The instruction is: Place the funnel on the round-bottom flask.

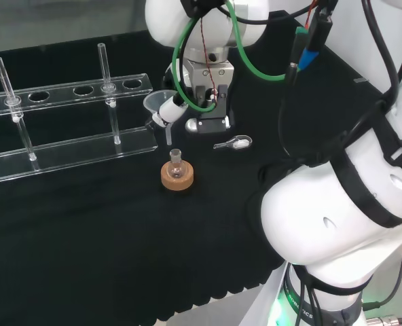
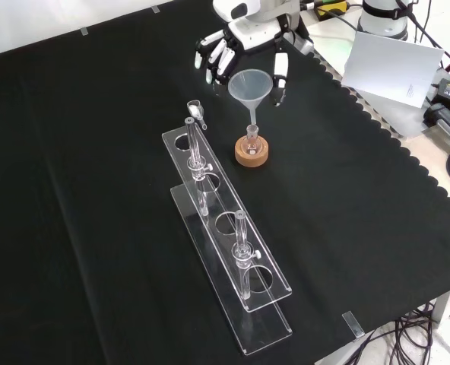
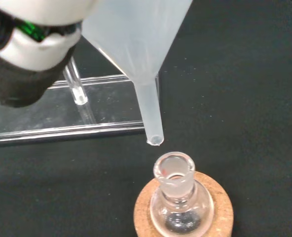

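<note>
A clear plastic funnel [image 2: 250,90] hangs in the air, pinched by my hand [image 2: 232,46], which comes in at the front view's top. A finger [image 1: 174,109] and the thumb [image 2: 280,70] press its cone. Its stem [image 3: 152,118] ends just above and slightly aside of the mouth of a small round-bottom flask [image 3: 178,197]. The flask [image 2: 251,142] stands upright on a cork ring [image 2: 252,155]. In the head view the funnel [image 1: 161,104] is above and to the left of the flask [image 1: 176,165].
A clear acrylic tube rack [image 2: 226,236] with two glass tubes stands left of the flask in the front view. A small clear scoop [image 1: 233,142] lies on the cloth beside the flask. White paper [image 2: 388,65] lies at the bench's far right edge.
</note>
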